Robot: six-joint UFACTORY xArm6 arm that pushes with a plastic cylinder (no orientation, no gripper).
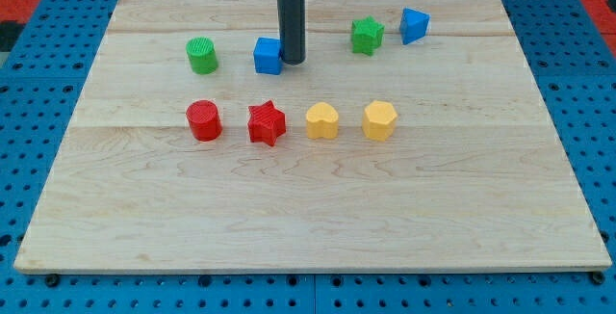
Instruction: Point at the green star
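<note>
The green star [367, 36] lies near the view's top, right of centre. My tip [292, 62] is the lower end of a dark rod that comes down from the view's top edge. It stands right next to the blue cube [268, 55], on that cube's right side. The green star is well to the right of my tip and a little higher in the view, with bare wood between them.
A blue block [414, 25] sits just right of the green star. A green cylinder [202, 55] is at the upper left. A red cylinder [204, 120], red star [267, 123], yellow heart [322, 120] and yellow hexagon [379, 119] form a row. The wooden board [308, 227] lies on a blue pegboard.
</note>
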